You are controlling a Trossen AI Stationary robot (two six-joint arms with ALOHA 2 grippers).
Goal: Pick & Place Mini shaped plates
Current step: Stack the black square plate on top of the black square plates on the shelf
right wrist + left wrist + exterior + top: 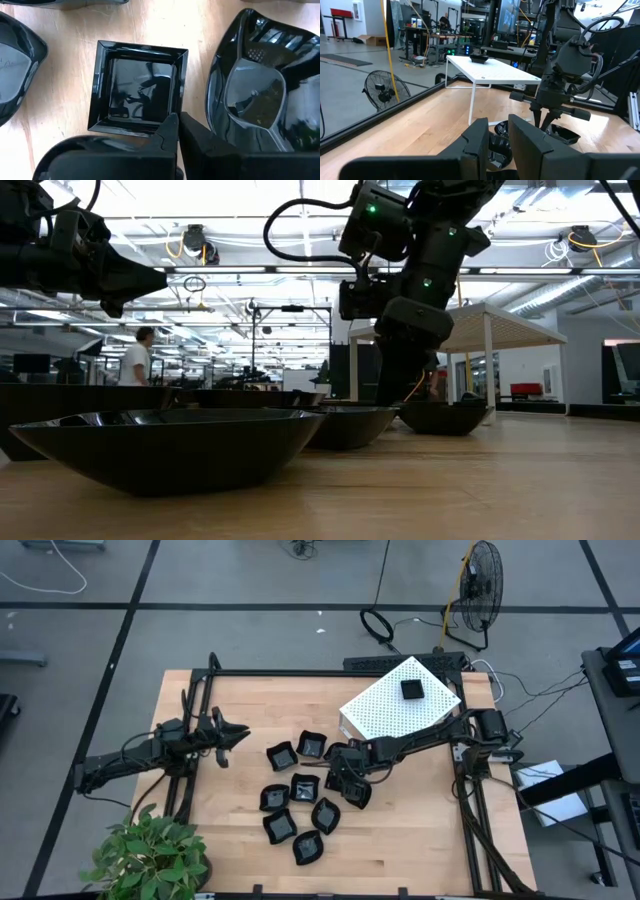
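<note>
Black right gripper [176,131] low over square plate [138,89]

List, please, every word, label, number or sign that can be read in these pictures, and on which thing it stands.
No text can be read in any view.
The mini shaped plates are plain glossy black, with reflections only.
The white box shows only a pattern of small holes.
The red panel on the far wall in the left wrist view may carry writing, too small to read.

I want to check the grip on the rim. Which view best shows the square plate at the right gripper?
The right wrist view: the square plate is left of centre in it, with the right gripper shut at its near rim. The high view hides it under the arm; the low and left wrist views don't show it clearly.
</note>
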